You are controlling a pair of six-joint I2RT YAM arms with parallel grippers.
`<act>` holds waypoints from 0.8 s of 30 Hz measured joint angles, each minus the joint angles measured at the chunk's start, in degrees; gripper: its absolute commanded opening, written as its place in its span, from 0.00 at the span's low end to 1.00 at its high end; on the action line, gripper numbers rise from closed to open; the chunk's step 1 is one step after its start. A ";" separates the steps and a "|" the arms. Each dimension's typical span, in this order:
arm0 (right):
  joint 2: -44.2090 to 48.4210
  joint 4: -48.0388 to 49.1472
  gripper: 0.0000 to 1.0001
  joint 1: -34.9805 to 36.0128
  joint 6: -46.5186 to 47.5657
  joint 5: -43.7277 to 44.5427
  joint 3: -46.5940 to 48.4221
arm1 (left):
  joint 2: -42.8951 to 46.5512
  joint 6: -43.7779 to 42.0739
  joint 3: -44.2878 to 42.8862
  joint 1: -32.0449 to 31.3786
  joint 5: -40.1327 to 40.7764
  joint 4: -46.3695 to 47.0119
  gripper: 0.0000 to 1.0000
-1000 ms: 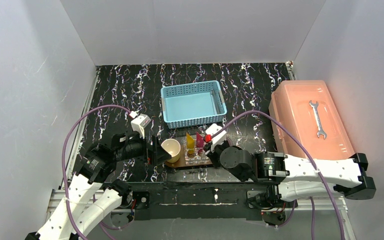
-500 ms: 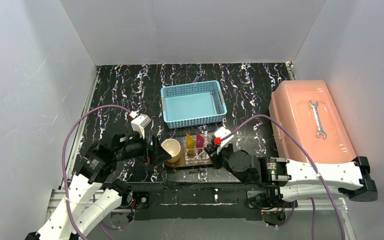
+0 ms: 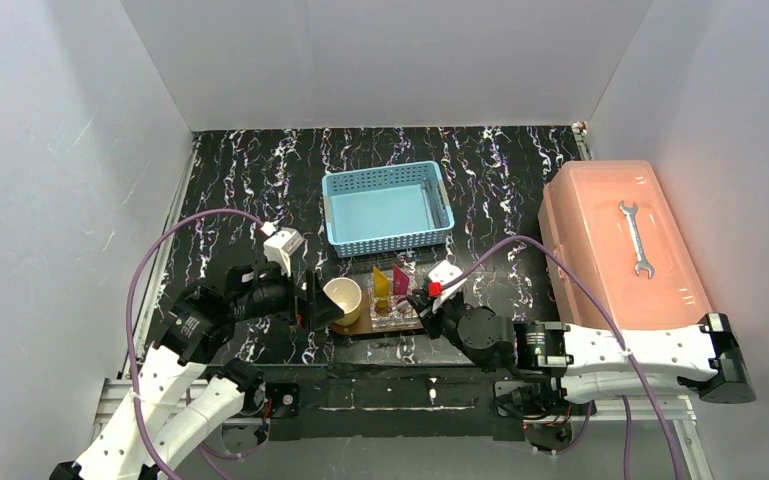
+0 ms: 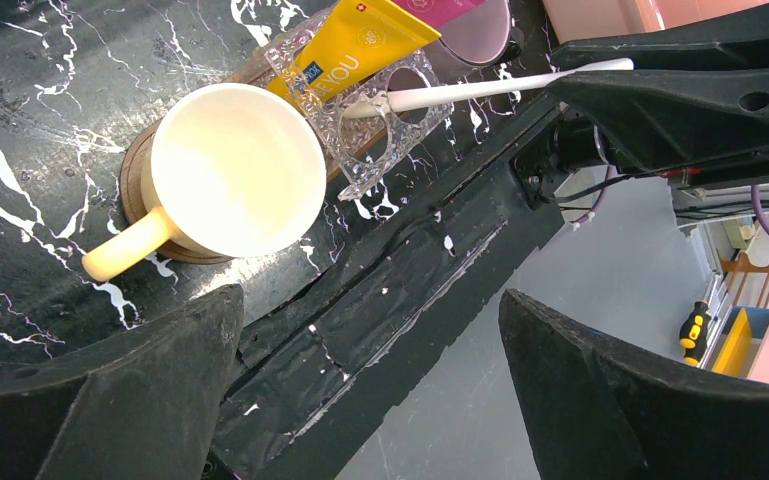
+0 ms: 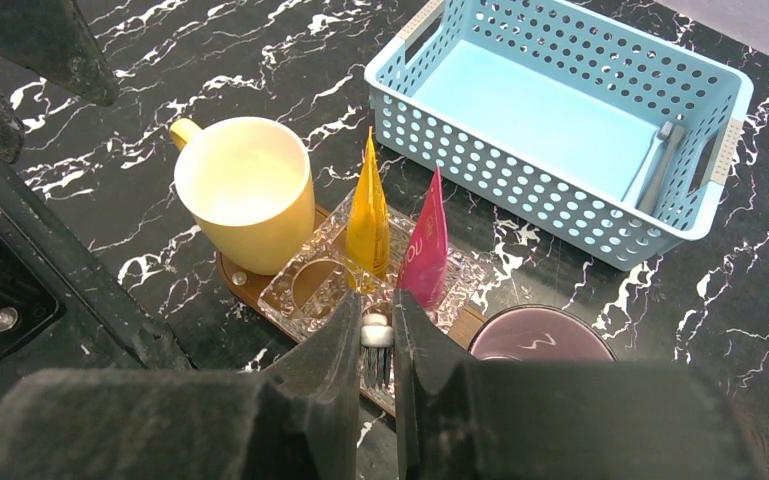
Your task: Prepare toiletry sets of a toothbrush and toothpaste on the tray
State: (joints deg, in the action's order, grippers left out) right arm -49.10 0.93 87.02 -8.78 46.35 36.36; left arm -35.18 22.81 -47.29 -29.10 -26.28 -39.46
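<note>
We have the right fingers (image 5: 332, 355) closed on a toothbrush (image 4: 490, 87), its head at the clear holder (image 5: 305, 285) on the tray (image 5: 243, 287), where the yellow toothpaste (image 5: 368, 225) and pink toothpaste (image 5: 425, 245) stand upright. Our left fingers (image 4: 110, 400) are spread wide and empty, near the tray's end that carries the cream mug (image 5: 245, 190).

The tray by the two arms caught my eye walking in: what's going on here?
The right gripper is shut on a toothbrush, its head at a hole in the clear holder on the tray. A yellow tube and a pink tube already stand in that holder. The left gripper hangs open near the cream mug, holding nothing. A second toothbrush lies in the blue basket.
</note>
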 measured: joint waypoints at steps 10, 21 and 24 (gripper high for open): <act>0.04 5.35 0.01 0.00 1.29 0.50 -3.65 | -0.04 0.13 0.07 0.00 0.00 -0.02 0.99; 0.11 9.81 0.01 0.00 1.51 1.29 -6.86 | -0.04 0.17 0.09 0.00 0.00 0.00 1.00; 0.15 10.71 0.01 0.00 1.55 1.57 -7.80 | -0.04 0.20 0.09 0.00 0.00 0.00 0.99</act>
State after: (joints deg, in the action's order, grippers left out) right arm -48.95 11.64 87.02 -7.22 47.92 28.56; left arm -35.22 23.00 -47.20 -29.10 -26.28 -39.46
